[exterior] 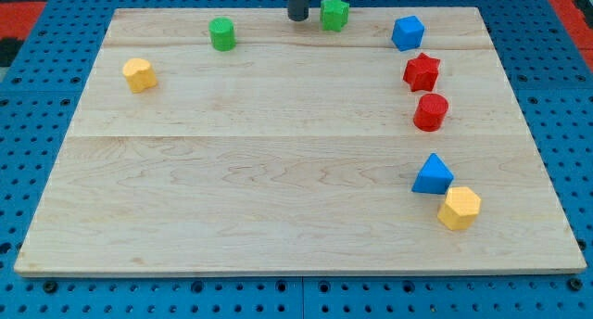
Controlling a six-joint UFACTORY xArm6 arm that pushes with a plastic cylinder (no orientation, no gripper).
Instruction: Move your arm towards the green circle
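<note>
The green circle [221, 33], a short green cylinder, stands near the top edge of the wooden board [278, 171], left of centre. My tip [296, 18] is the lower end of a dark rod at the view's top centre. It is to the right of the green circle, with a clear gap between them. A green star-shaped block [334, 13] sits just to the right of my tip, close beside it; I cannot tell if they touch.
A yellow block [139, 74] lies at the left. On the right are a blue cube [408, 32], a red star [422, 71] and a red cylinder [431, 111]. A blue triangle [432, 174] and a yellow hexagon [459, 208] sit at the lower right.
</note>
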